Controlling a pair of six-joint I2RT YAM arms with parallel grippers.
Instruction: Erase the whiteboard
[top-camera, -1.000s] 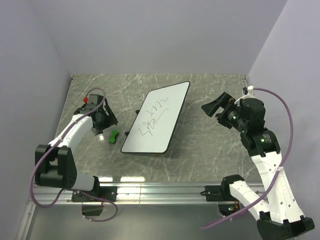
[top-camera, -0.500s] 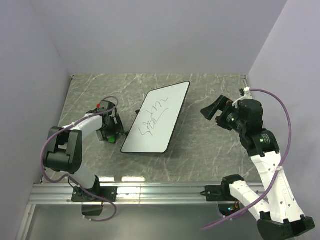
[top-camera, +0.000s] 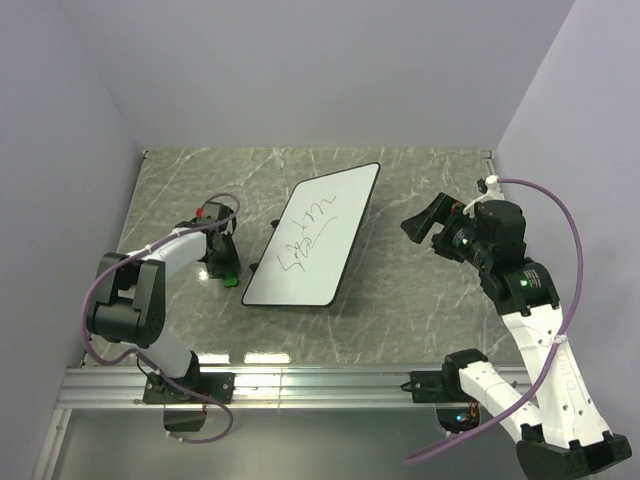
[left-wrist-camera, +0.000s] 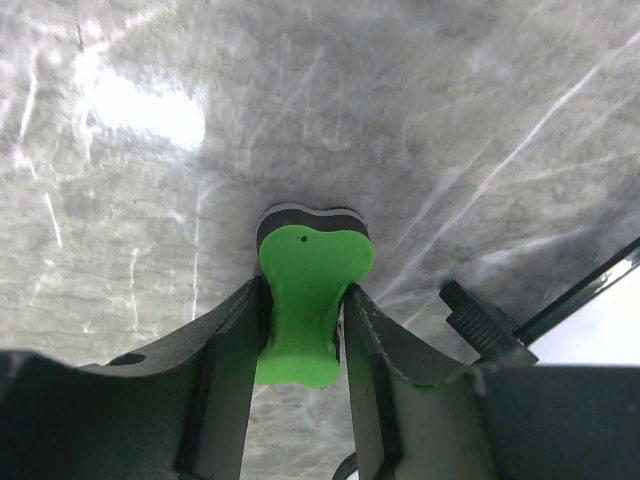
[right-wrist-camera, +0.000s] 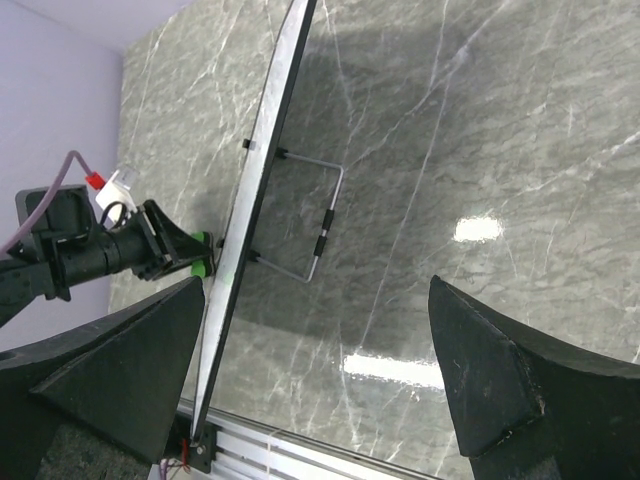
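The whiteboard (top-camera: 312, 237), white with a thin black frame and black scribbles, stands tilted on a wire stand in the middle of the table; the right wrist view shows it edge-on (right-wrist-camera: 262, 170). A small green eraser (left-wrist-camera: 305, 300) with a dark felt base sits on the table just left of the board (top-camera: 229, 274). My left gripper (top-camera: 226, 266) is closing on the eraser; the fingers (left-wrist-camera: 228, 350) are on either side of its narrow waist. My right gripper (top-camera: 422, 222) is open and empty, held above the table to the right of the board.
The marble table top (top-camera: 420, 300) runs to a metal rail (top-camera: 330, 382) at the near edge. Grey walls close in the left, back and right. The board's wire stand (right-wrist-camera: 320, 225) sticks out behind it.
My left gripper has come down from the left onto the green eraser and is closing on it. My right gripper has barely moved.
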